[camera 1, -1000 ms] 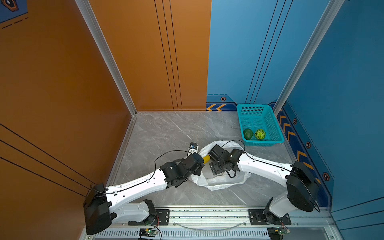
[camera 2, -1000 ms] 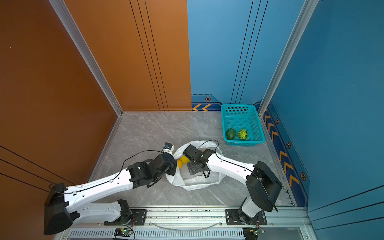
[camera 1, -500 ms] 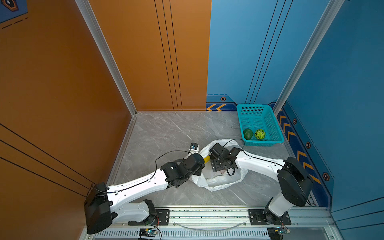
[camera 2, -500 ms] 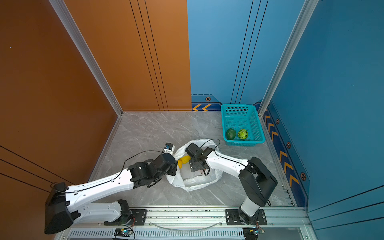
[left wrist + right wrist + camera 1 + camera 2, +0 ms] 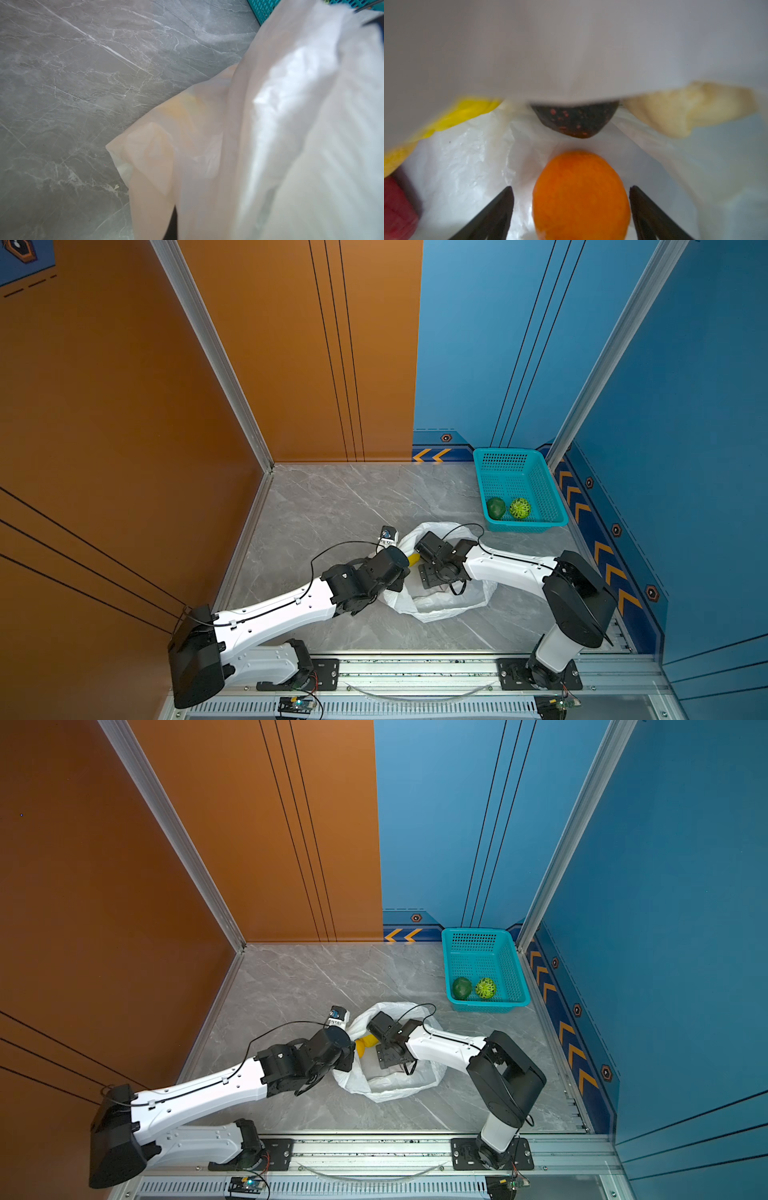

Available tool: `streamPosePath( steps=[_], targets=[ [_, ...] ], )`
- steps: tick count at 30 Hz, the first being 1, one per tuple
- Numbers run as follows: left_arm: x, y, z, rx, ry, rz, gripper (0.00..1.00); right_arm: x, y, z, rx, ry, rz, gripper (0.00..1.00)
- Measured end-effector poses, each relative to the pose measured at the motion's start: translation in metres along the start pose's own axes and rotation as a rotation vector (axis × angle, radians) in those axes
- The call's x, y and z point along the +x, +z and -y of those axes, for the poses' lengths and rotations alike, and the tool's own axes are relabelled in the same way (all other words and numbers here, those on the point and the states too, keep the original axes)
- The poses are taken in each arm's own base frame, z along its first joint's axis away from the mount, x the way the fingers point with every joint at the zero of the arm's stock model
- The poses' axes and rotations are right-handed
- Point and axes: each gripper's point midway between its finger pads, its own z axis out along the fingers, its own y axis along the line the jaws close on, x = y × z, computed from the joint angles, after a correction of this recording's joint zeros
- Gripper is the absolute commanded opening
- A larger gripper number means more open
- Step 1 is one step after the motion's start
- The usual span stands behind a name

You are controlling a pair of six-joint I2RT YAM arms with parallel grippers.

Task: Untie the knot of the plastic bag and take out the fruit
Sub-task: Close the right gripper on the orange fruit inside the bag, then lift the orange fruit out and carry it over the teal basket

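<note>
- In both top views we see the plastic bag [image 5: 440,610] [image 5: 390,1090] lying on the grey marble table [image 5: 332,510], near the front and between the two arms, its mouth gaping upward.
- These views hide both sets of fingers: the black wrists cover them at the bag's mouth.
- Only the right wrist view looks inside the bag. There the right gripper [image 5: 571,187] has its jaws apart, one dark finger on each side of an orange fruit [image 5: 581,197], and we cannot tell whether either finger touches it.
- The orange fruit is egg-shaped, its long axis running along the fingers and away from the camera.
- Beyond it on the bag's crinkled floor [image 5: 467,166] sit a near-black fruit with red specks [image 5: 575,120], a yellow fruit [image 5: 467,112], a cream fruit [image 5: 685,110] and a reddish fruit [image 5: 396,207], partly under a hanging fold of film.
- From above, only the yellow fruit [image 5: 413,559] [image 5: 365,1044] shows, between the two wrists.
- The left wrist view is about half filled by bag film [image 5: 291,124] rising right up to the camera, so we read the left gripper as clamped together on the bag's rim.
- The teal basket [image 5: 515,477] [image 5: 482,957] stands in the far right corner, well apart from the bag. It holds a dark green fruit [image 5: 496,508] and a bright green scaly fruit [image 5: 520,508] side by side at its near end.
</note>
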Motion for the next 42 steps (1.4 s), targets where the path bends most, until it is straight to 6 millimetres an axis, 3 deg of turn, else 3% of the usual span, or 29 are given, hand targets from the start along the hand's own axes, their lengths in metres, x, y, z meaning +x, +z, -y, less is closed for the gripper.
streamPosePath(
  steps=[5,13,25,37,42],
  targets=[
    [0.001,0.000,0.002,0.004,0.004,-0.001,0.00,0.006,0.012,-0.002,0.016,-0.007,-0.028,0.59],
    [0.001,0.000,0.002,0.004,0.003,-0.001,0.00,0.003,0.003,-0.008,0.003,-0.008,0.004,0.49],
    [0.001,-0.001,0.001,0.003,0.003,0.000,0.00,-0.011,-0.069,-0.026,-0.148,-0.006,0.141,0.47],
    [-0.008,0.000,-0.001,-0.004,-0.002,0.010,0.00,0.016,-0.133,-0.047,-0.297,-0.086,0.139,0.47],
    [-0.012,0.002,-0.002,-0.012,-0.003,0.014,0.00,0.029,-0.148,-0.060,-0.331,-0.138,0.102,0.47]
  ],
)
